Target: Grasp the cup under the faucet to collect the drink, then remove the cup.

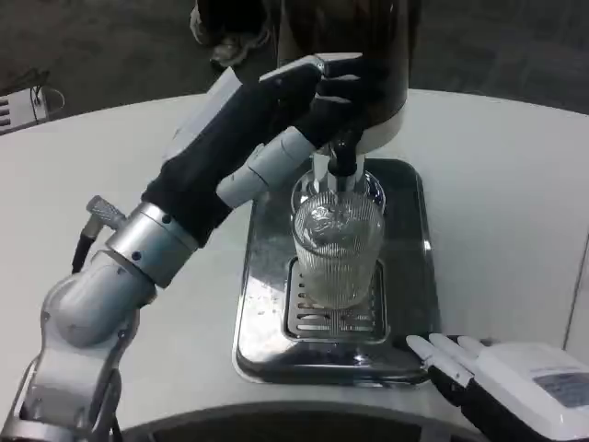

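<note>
We see the left hand (317, 87) raised against the dispenser (368, 55), its fingers up at the dark body just above the faucet (344, 157), though whether they grip or only touch we cannot tell. The right hand (502, 378) rests released, fingers straight, at the tray's (262, 313) near right corner. The cup (338, 244) stands upright on the grate (308, 318) under the faucet, with bare table (515, 212) to its right

Clear ribbed cup (338, 247), silver tray (258, 304), black dispenser (368, 55), white table (497, 184)
</note>
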